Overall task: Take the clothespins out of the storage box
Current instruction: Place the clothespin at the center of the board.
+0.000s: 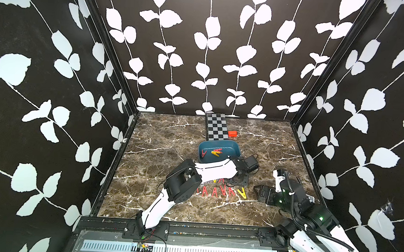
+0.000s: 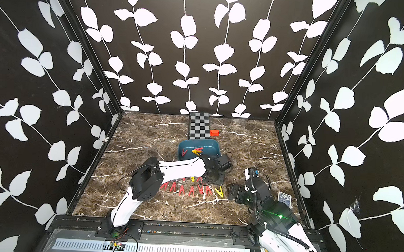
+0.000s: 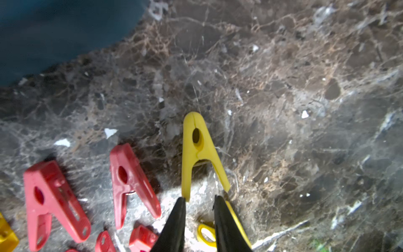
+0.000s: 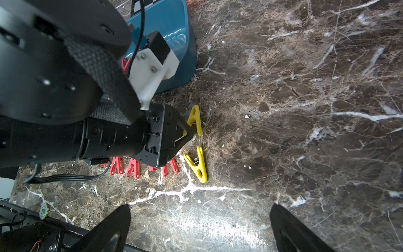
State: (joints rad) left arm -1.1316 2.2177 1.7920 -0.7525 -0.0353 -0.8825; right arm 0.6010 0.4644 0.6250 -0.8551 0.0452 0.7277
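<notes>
One yellow clothespin (image 3: 197, 152) lies on the marble tabletop (image 3: 283, 87) just ahead of the left gripper (image 3: 199, 198), its jaws slightly parted, empty. The right gripper (image 4: 200, 207) gapes wide, empty. A few clothespins (image 1: 216, 152) lie in the storage box (image 1: 228, 145).

Left arm (image 1: 215, 171) stretched low, jaws seemingly slightly parted — right arm (image 1: 294, 195) folded, jaws wide.

In both top views the left arm (image 1: 214, 171) hides the near wall of the storage box (image 1: 232, 147) and some of the clothespins (image 1: 215, 191) lying outside it, while the left wrist view shows the box only as a blurred, cut-off corner.
</notes>
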